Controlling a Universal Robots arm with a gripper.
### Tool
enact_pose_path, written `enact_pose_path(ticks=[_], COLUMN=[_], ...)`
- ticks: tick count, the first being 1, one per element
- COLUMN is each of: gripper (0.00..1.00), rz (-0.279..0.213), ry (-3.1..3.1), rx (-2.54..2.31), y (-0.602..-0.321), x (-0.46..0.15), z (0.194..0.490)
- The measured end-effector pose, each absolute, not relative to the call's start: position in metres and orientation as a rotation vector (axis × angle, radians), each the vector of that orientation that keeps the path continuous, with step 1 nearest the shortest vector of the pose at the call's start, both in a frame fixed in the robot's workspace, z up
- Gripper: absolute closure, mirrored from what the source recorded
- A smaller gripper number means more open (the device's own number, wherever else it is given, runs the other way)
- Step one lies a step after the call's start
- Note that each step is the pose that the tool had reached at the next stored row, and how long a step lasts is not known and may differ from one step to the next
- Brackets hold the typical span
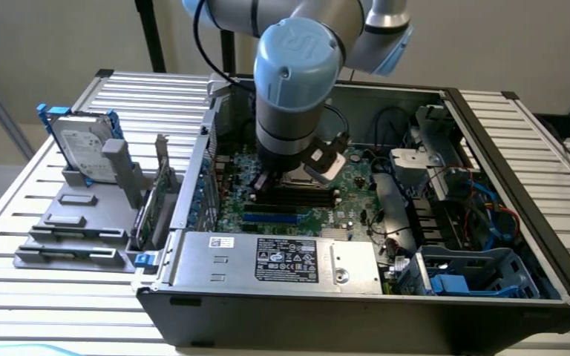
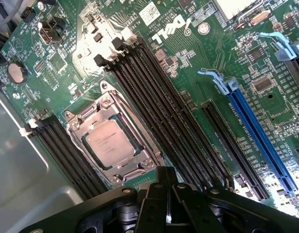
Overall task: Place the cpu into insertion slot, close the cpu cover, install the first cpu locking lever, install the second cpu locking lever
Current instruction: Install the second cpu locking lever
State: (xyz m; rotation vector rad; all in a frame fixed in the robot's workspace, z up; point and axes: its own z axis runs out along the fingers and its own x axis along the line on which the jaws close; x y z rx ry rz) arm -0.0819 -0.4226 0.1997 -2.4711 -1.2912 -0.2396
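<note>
1. Nearest in the exterior view: grey labelled power-supply box point(image 1: 280, 261) along the near edge of the open computer case point(image 1: 522, 222), standing on a slatted table point(image 1: 27, 297).
2. Just beyond it, green motherboard point(image 1: 359, 185) lying flat in the case floor, face up, so reachable from above.
3. Hanging over the board's middle: gripper point(image 2: 166, 194), fingers pressed together, empty, pointing down at the board, probably poised for pressing rather than picking.
4. Just beside the fingertips in the wrist view: cpu point(image 2: 110, 144), already seated flat in the insertion slot point(image 2: 93, 165).
5. Around the chip: cpu cover point(image 2: 119, 167), down over the rim, chip showing through its cut-out; locking levers hard to tell.
6. Alongside the socket: long black memory slots point(image 2: 159, 107).
7. Far left in the exterior view: hard drive point(image 1: 82, 148) upright in a holder, well apart.
</note>
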Motion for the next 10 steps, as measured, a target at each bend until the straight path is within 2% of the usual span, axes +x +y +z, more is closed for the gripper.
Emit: enact_pose_path(ticks=[10], gripper=[0.89], rz=[-0.249], ry=[-1.297], rx=[-2.478], y=[-0.4173], x=[-0.0851], z=[0.1937])
